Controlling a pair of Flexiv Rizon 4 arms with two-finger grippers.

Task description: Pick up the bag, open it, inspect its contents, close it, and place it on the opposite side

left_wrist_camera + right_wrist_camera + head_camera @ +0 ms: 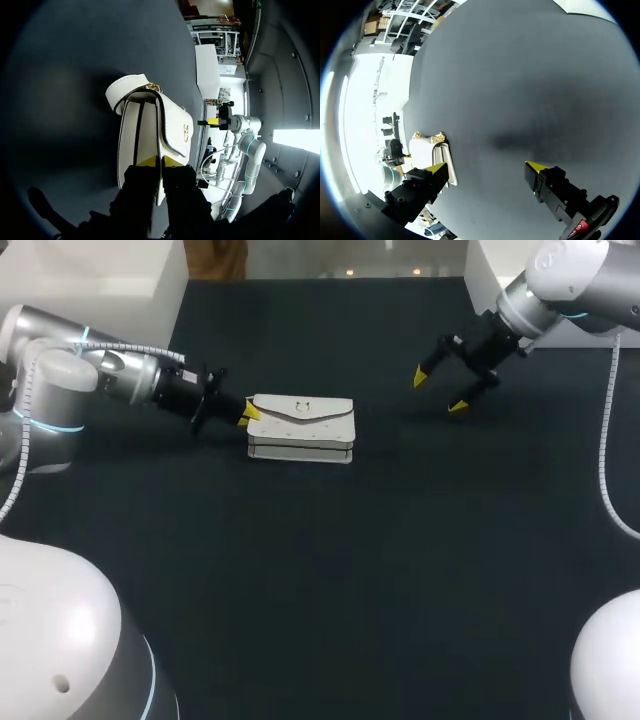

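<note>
Left gripper [160, 161] – the fingers stand close together, clamped from two sides on a thin dark-edged panel at the end of the bag [172, 120]. In the head view its yellow tips press against the bag's left end, and the left arm [110, 370] comes in low from that side.

Bag – white, with a small gold clasp [186, 131] on the flap and gold fittings at its far end. It lies on the table [350, 570], flap upward and stacked folds showing along the near side, left of the middle in the far half.

Right gripper [440, 390] – the fingers are spread wide with nothing between them. It hangs over bare tabletop in the far right part, well apart from the bag. From the right wrist the bag shows beyond one fingertip [437, 167], with the left gripper at its far end.

Table – dark, matte surface.
</note>
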